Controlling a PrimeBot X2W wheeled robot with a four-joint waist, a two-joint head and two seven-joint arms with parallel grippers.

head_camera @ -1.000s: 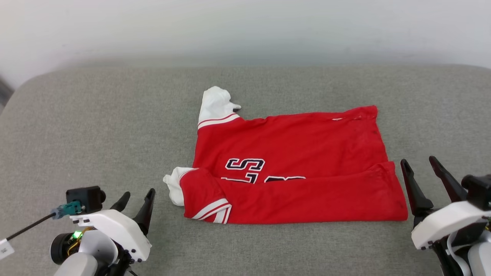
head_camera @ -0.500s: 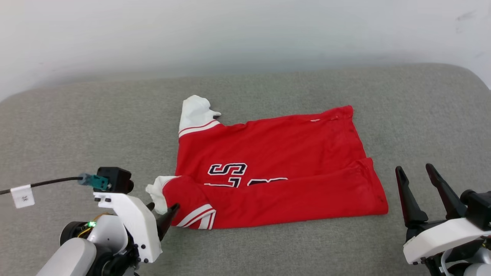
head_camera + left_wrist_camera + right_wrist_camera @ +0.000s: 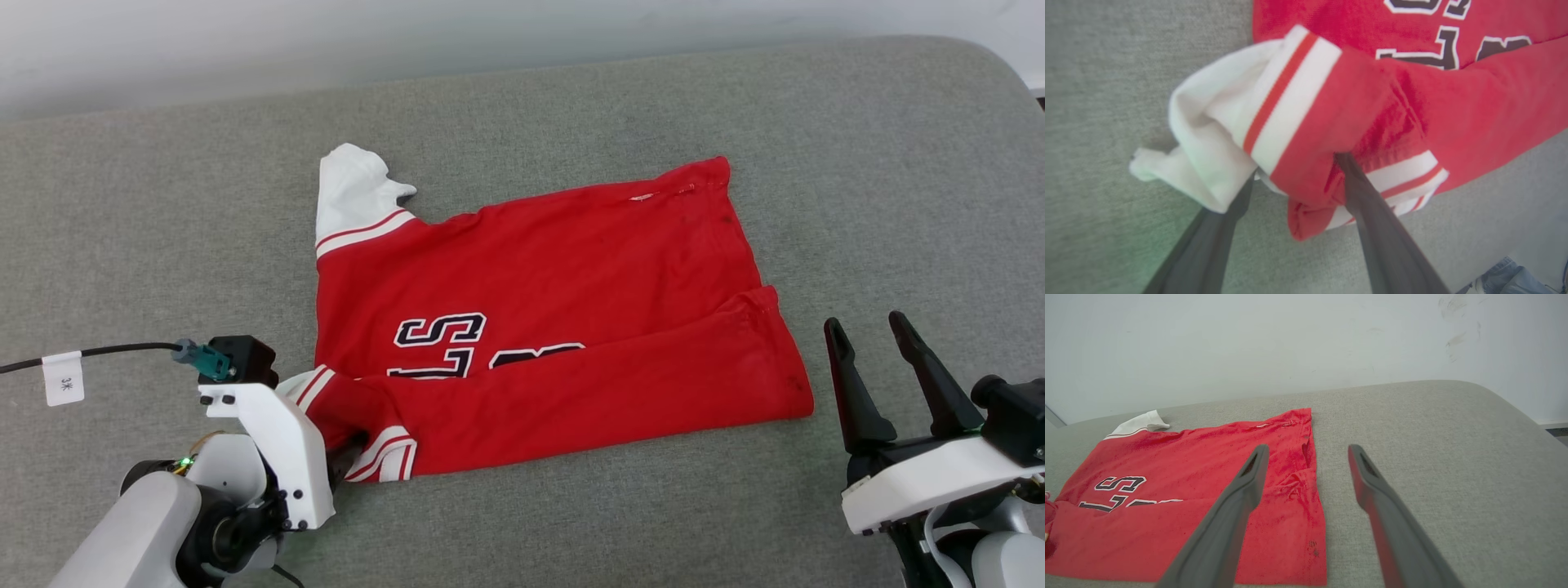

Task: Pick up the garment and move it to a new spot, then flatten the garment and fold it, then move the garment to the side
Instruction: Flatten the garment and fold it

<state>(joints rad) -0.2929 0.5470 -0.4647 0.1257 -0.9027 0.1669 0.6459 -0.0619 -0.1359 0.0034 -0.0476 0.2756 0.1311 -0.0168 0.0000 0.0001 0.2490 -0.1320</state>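
Grey woven upholstery covers the broad cushion [image 3: 163, 204] that carries everything; its far edge runs along a pale white wall [image 3: 245, 49], and its far right corner is rounded. About midway between the left and right edges lies the red jersey T-shirt with white short sleeves and black, white-outlined lettering [image 3: 555, 278]. It lies flat with its near long side folded over onto the chest, so that only part of the lettering shows. Its hem faces the right edge; one white sleeve with red-striped trim sticks out toward the far edge.

The left gripper [image 3: 1295, 171] is at the shirt's near left corner with its jaws spread wide. In the left wrist view one dark finger [image 3: 1372, 228] runs in under the red fold, and the other goes under the bunched white sleeve, so the cloth covers both tips and sits between them. The head view shows the white wrist housing hiding that same corner.

The right gripper [image 3: 865, 327] is also open and holds nothing; it is over bare upholstery just beyond the hem, apart from the cloth.

A black cable [image 3: 106, 353] with a white paper tag [image 3: 63, 378] runs toward the left edge; a patch of blue denim [image 3: 1506, 277] shows at the left wrist view's lower right corner, and what it belongs to I cannot tell.
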